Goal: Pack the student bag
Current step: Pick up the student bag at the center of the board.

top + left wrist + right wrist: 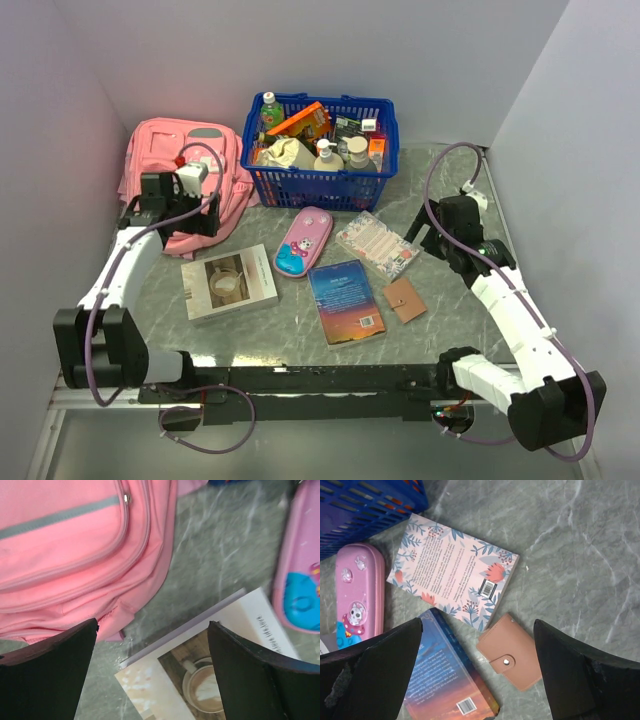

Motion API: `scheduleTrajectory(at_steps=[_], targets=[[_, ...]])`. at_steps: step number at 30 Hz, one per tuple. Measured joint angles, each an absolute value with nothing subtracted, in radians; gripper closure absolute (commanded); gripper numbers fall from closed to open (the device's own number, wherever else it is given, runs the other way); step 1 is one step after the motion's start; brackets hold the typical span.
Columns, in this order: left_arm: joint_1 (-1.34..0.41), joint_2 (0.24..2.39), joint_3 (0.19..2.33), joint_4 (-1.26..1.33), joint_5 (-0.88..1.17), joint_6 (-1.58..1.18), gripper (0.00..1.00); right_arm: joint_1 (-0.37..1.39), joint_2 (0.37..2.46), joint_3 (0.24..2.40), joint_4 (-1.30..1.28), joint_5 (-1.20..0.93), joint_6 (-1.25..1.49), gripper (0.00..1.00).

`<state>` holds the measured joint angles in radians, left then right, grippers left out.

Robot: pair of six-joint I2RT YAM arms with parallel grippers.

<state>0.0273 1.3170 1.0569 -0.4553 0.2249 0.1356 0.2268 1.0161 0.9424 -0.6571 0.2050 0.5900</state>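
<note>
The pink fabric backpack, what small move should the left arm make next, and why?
Probably shift the open left end effector toward the small metal zip pull on the soft pink fabric backpack: its zips look closed, so nothing can go in yet, and that end effector holds nothing.

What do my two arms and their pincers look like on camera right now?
The left arm and right arm have white links with black joints and bases, each trailed by a looping purple cable. The left pincer and right pincer have broad matte black fingers.
</note>
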Motion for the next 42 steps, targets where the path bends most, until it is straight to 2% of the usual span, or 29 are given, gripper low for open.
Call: scheduleTrajectory(at_steps=[14, 18, 21, 22, 24, 25, 26, 27, 30, 33, 37, 42], targets=[[0.016, 1.512, 1.039, -0.369, 0.104, 0.233, 0.01, 0.227, 0.948, 0.884, -0.621, 0.203, 0.577, 0.02], [0.016, 1.556, 1.039, -0.321, 0.059, 0.235, 0.06, 0.227, 0.909, 0.868, -0.607, 0.194, 0.569, 0.03], [0.016, 1.591, 1.039, -0.275, 0.017, 0.236, 0.17, 0.227, 0.892, 0.859, -0.59, 0.189, 0.561, 0.03], [0.016, 1.602, 1.039, -0.261, 0.002, 0.241, 0.27, 0.227, 0.888, 0.855, -0.585, 0.189, 0.559, 0.04], [0.016, 1.623, 1.039, -0.236, -0.02, 0.242, 0.39, 0.227, 0.876, 0.845, -0.579, 0.182, 0.555, 0.04], [0.016, 1.635, 1.039, -0.226, -0.026, 0.246, 0.54, 0.227, 0.871, 0.842, -0.578, 0.177, 0.554, 0.04], [0.016, 1.644, 1.039, -0.221, -0.031, 0.248, 0.6, 0.227, 0.867, 0.841, -0.577, 0.173, 0.553, 0.04], [0.014, 1.652, 1.039, -0.218, -0.033, 0.244, 0.72, 0.227, 0.865, 0.841, -0.576, 0.17, 0.552, 0.05], [0.01, 1.678, 1.039, -0.197, -0.039, 0.266, 0.85, 0.227, 0.855, 0.841, -0.572, 0.163, 0.55, 0.05], [0.01, 1.692, 1.04, -0.19, -0.044, 0.27, 0.93, 0.227, 0.842, 0.839, -0.568, 0.154, 0.548, 0.05], [0.01, 1.693, 1.057, -0.211, -0.046, 0.266, 0.99, 0.227, 0.826, 0.836, -0.568, 0.142, 0.543, 0.07], [0.012, 1.675, 1.153, -0.333, -0.013, 0.229, 0.99, 0.227, 0.816, 0.836, -0.567, 0.122, 0.541, 0.08]])
